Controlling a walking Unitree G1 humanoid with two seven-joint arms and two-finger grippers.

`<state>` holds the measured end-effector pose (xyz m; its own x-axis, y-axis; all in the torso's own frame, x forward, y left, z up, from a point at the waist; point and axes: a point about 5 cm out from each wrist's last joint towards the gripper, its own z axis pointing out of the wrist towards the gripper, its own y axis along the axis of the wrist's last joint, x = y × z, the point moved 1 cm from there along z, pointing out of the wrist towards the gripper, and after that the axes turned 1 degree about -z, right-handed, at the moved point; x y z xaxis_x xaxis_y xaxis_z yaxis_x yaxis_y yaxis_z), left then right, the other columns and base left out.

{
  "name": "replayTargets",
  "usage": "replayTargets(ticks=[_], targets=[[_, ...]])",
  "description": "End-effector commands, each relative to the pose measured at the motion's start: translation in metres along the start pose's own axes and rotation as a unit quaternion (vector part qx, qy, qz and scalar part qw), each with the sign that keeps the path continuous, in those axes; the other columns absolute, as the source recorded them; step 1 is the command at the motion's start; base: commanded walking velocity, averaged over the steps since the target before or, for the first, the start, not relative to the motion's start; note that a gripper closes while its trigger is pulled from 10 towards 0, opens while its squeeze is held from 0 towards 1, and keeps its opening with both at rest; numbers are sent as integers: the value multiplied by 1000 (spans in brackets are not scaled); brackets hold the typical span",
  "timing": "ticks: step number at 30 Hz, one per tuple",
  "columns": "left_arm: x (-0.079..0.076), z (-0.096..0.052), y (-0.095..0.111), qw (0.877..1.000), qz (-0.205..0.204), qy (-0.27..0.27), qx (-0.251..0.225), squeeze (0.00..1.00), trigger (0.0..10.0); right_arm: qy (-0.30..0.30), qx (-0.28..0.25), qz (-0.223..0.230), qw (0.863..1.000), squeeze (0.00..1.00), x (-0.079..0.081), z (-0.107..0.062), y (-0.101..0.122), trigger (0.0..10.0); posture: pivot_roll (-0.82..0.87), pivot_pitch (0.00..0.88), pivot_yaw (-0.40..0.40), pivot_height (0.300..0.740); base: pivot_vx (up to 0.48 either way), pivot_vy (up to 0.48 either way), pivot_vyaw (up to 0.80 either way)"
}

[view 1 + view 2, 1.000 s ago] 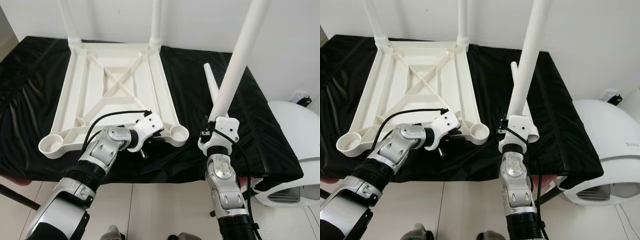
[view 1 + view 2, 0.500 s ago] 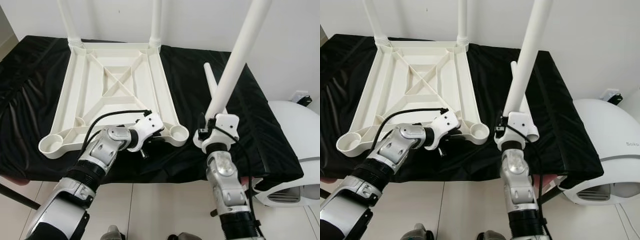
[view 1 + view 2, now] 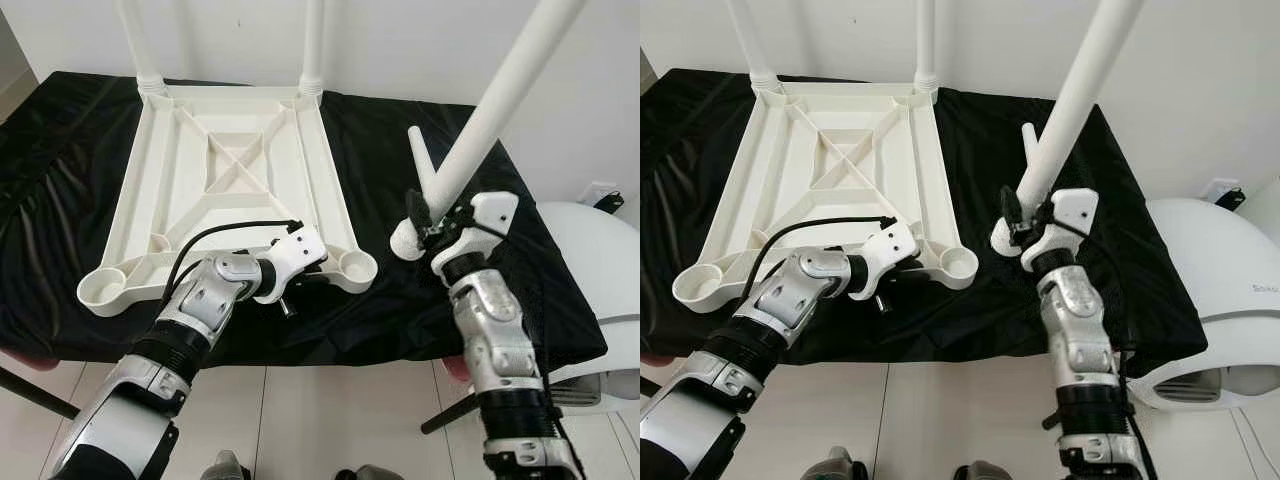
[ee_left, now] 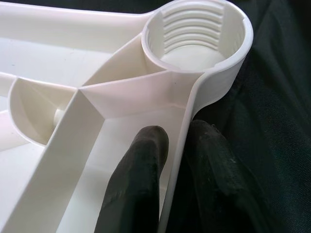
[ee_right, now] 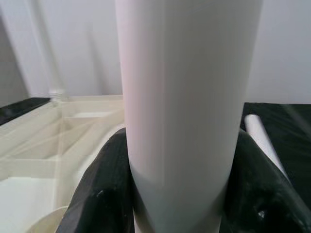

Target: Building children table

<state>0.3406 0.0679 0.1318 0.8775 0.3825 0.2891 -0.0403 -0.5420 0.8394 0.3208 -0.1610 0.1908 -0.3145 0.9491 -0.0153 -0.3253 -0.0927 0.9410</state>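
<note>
Upside down on the black-draped worktop [image 3: 60, 150] lies the white table top [image 3: 225, 190], ribbed underside up, with two legs already standing in its far corner sockets [image 3: 312, 40] and the two near sockets open. The left claw [image 3: 300, 272] pinches the frame's near rim just beside the near right socket [image 3: 355, 266]; the left wrist view shows one black finger [image 4: 138, 179] inside the rim wall and the other outside it, and the ridged threads within that socket [image 4: 194, 36]. The right claw [image 3: 432, 225] is closed around the lower part of a long white leg [image 3: 500, 100], whose axis slants up and to the right, its thick end low over the cloth, right of the socket. Another leg [image 3: 422, 165] lies on the cloth behind it. From the right wrist, the held leg [image 5: 187, 97] sits between both black fingers [image 5: 104, 194].
</note>
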Motion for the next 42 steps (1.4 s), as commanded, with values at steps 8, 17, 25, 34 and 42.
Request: replayTargets(ticks=[8, 17, 25, 34, 42], targets=[[1, -15, -11, 1000, 27, -6, 8, 0, 10000, 154, 35, 45, 986, 0, -2, -2, -4, 10000, 5, 21, -53, 740, 0, 0, 0], [-3, -20, -12, 999, 30, -23, 7, 0, 10000, 231, 46, 50, 971, 0, -1, 2, -6, 10000, 15, 31, -52, 740, 0, 0, 0], [-8, -17, -10, 999, 30, -32, 3, 0, 10000, 297, 41, 46, 953, 0, 10, 6, -3, 10000, 18, 39, -46, 740, 0, 0, 0], [-10, -4, -1, 999, 26, -19, -7, 0, 10000, 346, 24, 50, 937, 0, 30, 13, -5, 10000, 25, 40, -49, 740, 0, 0, 0], [-12, -2, 0, 1000, 22, -17, -9, 0, 10000, 357, 33, 51, 932, 0, 31, 7, -13, 10000, 20, 42, -45, 740, 0, 0, 0]])
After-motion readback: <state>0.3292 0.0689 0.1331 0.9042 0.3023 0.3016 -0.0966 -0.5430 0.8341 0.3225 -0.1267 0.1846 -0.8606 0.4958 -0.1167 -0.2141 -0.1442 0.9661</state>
